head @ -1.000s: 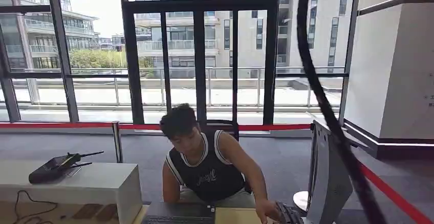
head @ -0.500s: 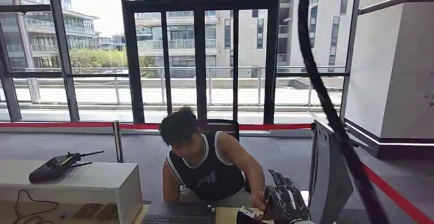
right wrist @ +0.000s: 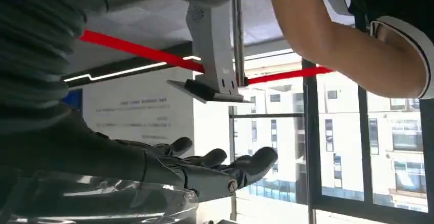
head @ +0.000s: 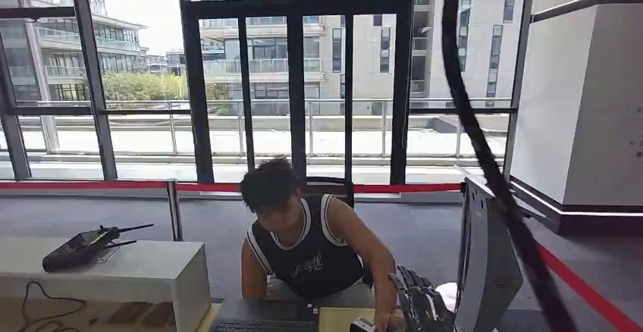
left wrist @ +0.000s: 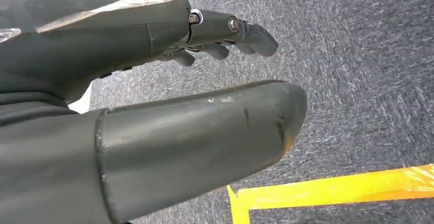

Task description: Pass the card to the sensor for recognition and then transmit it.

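Note:
My right hand [head: 421, 305] shows dark at the bottom edge of the head view, just in front of a seated person [head: 307, 252]. The person's hand [head: 394, 319] reaches down right beside it. A small dark-and-white card [head: 362, 324] sits at the frame's edge next to that hand; who holds it I cannot tell. In the right wrist view my right hand [right wrist: 204, 169] has its fingers stretched apart with nothing between them, under the person's arm [right wrist: 332, 40]. A grey terminal on a stand [head: 485, 264] rises just right of it. My left hand [left wrist: 153, 40] hangs over carpet, fingers apart, holding nothing.
A white counter [head: 152, 271] at the left carries a black handset [head: 79, 249]. A dark keyboard [head: 265, 318] lies on the desk in front of the person. A red barrier belt [head: 584, 288] runs on the right, and a black cable [head: 485, 150] crosses the view. Yellow tape [left wrist: 332, 191] marks the floor.
My right hand rose into the head view beside the person's hand half a second ago and has since dropped slightly. The person still leans forward with the arm reaching down.

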